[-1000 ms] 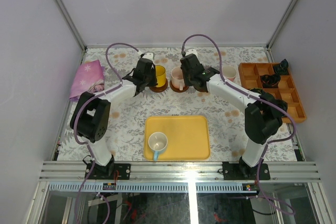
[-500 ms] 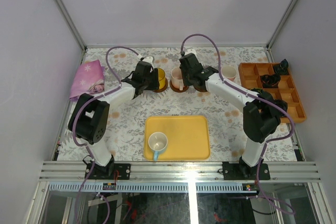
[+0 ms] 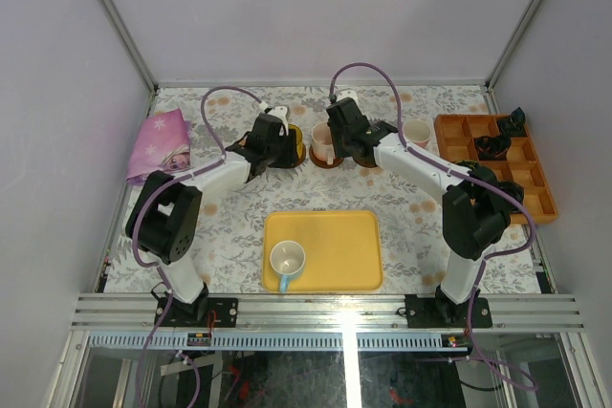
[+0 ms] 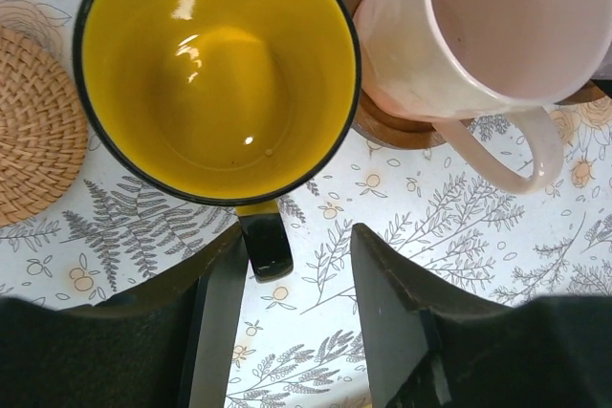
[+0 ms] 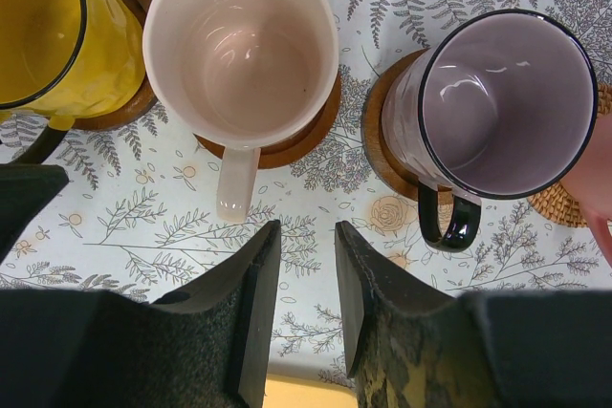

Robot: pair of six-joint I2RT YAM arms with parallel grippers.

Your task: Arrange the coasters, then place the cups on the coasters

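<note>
My left gripper point(image 4: 298, 260) is open just in front of the amber-yellow cup point(image 4: 218, 74). The cup's black handle point(image 4: 266, 246) ends between the fingers, close to the left one. That cup stands on a dark wooden coaster point(image 5: 115, 112). Beside it the pale pink cup point(image 5: 239, 45) sits on its coaster point(image 5: 308, 136), and the greyish purple cup point(image 5: 502, 102) on another point(image 5: 382, 145). My right gripper point(image 5: 306, 236) hangs open and empty in front of the pink cup's handle. A bare woven coaster lies at the far left point(image 4: 33, 131), and the one at the far right point(image 5: 564, 203) has the salmon pink cup on it. A white cup with a blue handle point(image 3: 287, 260) stands on the yellow tray point(image 3: 335, 236).
A salmon pink cup point(image 3: 416, 133) stands right of the row. An orange compartment tray point(image 3: 497, 174) with small black parts sits at the right edge. A pink cloth point(image 3: 161, 143) lies at the back left.
My left gripper has opened off the yellow cup's handle, and its wrist has shifted slightly right. The right arm has barely moved.
</note>
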